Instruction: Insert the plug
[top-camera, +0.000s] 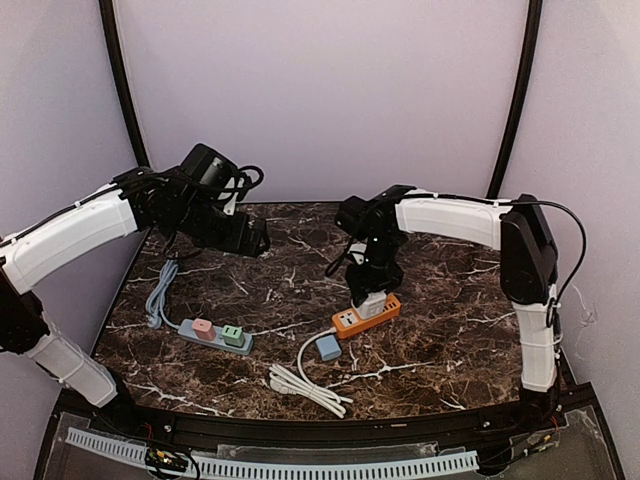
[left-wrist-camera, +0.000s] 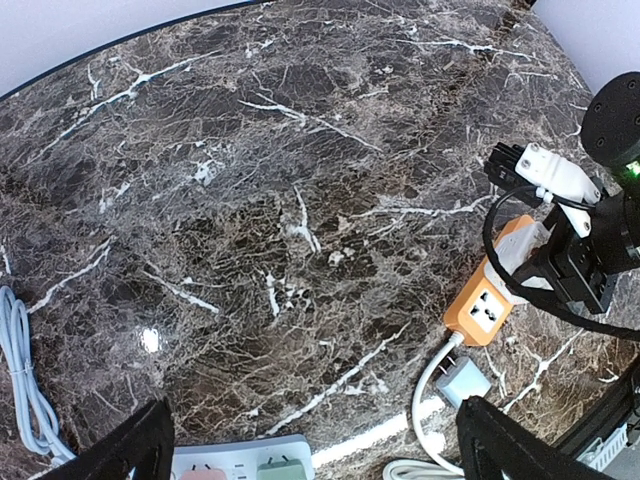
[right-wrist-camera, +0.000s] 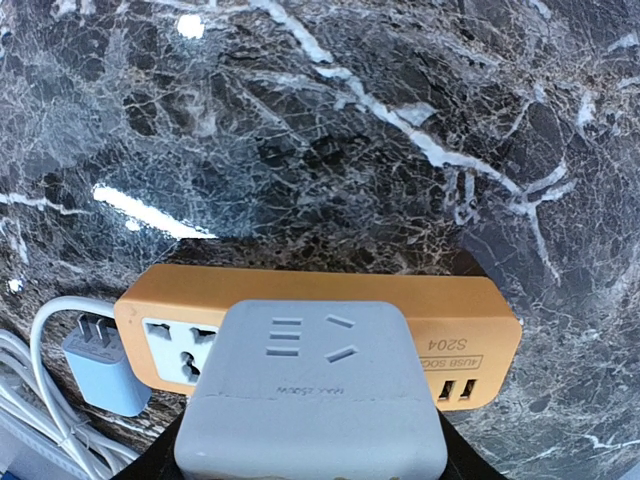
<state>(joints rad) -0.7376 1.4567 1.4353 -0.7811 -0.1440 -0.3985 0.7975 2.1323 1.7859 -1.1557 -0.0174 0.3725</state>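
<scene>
The right gripper (top-camera: 370, 296) is clenched on a grey adapter (right-wrist-camera: 312, 385), which sits over the middle of the orange strip (right-wrist-camera: 478, 322). Whether its pins are seated in the strip cannot be told. One socket at the strip's left end lies uncovered.

A small blue plug (right-wrist-camera: 100, 368) lies flat on the table (top-camera: 450, 340) just beside that left end, prongs bare. The orange strip's white cable (top-camera: 305, 385) loops away on its near side.

The left gripper (left-wrist-camera: 315, 440) hangs above the table well to the left of the orange strip and beyond it. Its fingers (left-wrist-camera: 130, 450) are spread wide, with nothing between them.

A grey strip (top-camera: 215, 335) lies well left of the orange strip, with a pink plug (top-camera: 204, 327) and a green plug (top-camera: 233, 334) sitting in it.
</scene>
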